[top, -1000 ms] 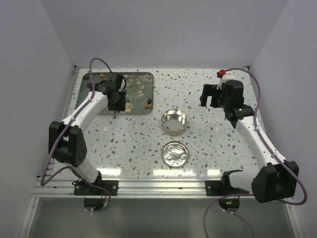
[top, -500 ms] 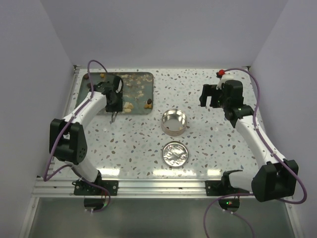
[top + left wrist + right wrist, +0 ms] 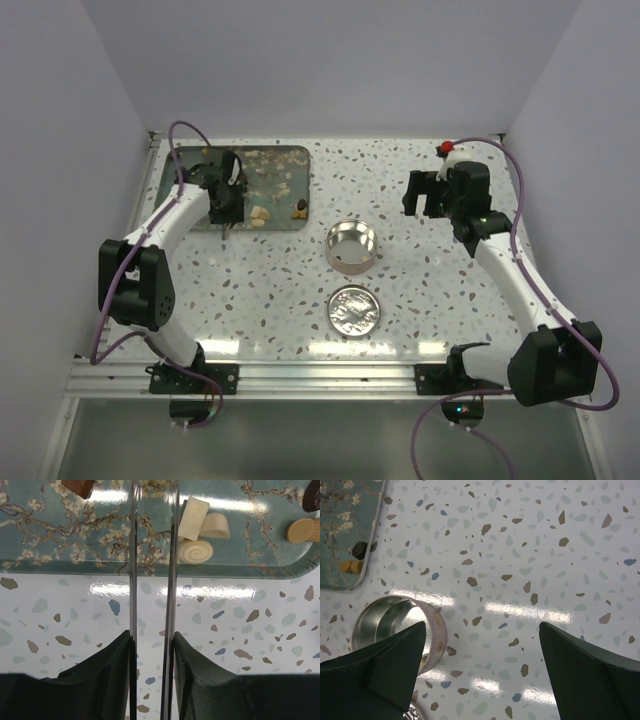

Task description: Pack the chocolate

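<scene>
Step in hand looks like picking a piece off the tray (image 3: pixel 292 170). Left gripper (image 3: pixel 152 642) is clenched on thin tweezers (image 3: pixel 133 555), whose blades run out over the tray's near rim with a slim gap and nothing seen between them; the tips are out of the wrist view. The chocolate (image 3: pixel 260 213) all lies on the tray: cream lumps (image 3: pixel 195 551) touching in a cluster just inside the near rim beside the blades, a tan piece (image 3: pixel 301 530) toward the tray's right end, a dark piece (image 3: pixel 79 486) further in. Tin (image 3: pixel 352 246) stands open off the tray's near right corner with no pieces seen in it and the lid (image 3: pixel 354 309) on its near side, so packing has barely begun, I'd judge. Right gripper (image 3: pixel 424 192) is released wide, well off the tray's right side. To do it well: slide the blades toward the tray's right end, straddle one lump only (the spiral one nearest the rim looks easiest), squeeze gently as smooth pieces may pop out, and lift clear of the rim before heading off the tray
</scene>
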Controlling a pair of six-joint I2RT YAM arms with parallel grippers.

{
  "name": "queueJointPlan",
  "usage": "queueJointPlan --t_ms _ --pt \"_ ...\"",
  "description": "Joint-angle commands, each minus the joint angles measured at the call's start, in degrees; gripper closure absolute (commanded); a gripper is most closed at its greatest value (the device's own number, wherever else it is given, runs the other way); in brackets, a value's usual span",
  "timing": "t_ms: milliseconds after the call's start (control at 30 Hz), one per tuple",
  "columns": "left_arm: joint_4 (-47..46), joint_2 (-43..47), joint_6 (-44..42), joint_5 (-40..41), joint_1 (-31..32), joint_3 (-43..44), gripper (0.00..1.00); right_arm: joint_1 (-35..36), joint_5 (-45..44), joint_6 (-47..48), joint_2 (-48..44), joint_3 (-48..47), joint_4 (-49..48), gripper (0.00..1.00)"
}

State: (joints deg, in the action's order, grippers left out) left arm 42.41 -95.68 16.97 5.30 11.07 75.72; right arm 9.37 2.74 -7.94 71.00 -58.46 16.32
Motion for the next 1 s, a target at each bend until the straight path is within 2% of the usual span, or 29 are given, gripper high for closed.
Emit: queueJointPlan --t_ms 0,300,467,600,700,900,967 --pt "-2.6 0.0 -0.2 -1.1 -0.6 0.6 0.59 0.1 0.7 -0.3 -1.0 -0.3 -0.6 0.01" --pt "-3.6 -0.8 -1.4 -0.3 -0.8 0.9 0.59 0.1 0.6 -0.5 -1.2 -0.2 -0.5 0.02" --pt "-3.5 -1.1 -1.7 -0.3 -0.9 1.8 0.68 0.1 0.3 -0.4 -1.4 -0.3 -0.4 0.02" --pt "-2.4 0.3 -2.7 -1.0 -0.8 3.6 0.70 0.2 0.1 -0.3 -1.2 -0.3 -0.4 0.02" --pt "-1.8 2.1 -4.3 -4.8 -0.7 4.5 0.70 0.1 0.1 -0.2 -0.7 -1.0 -0.6 0.02" --pt "-1.0 6.8 -7.7 -8.2 3.2 5.9 0.71 0.1 0.1 -0.1 1.8 -3.2 -1.2 0.02" --pt "0.2 7.7 -8.4 -8.2 7.2 6.3 0.70 0.1 0.2 -0.2 3.0 -4.4 -1.5 0.02"
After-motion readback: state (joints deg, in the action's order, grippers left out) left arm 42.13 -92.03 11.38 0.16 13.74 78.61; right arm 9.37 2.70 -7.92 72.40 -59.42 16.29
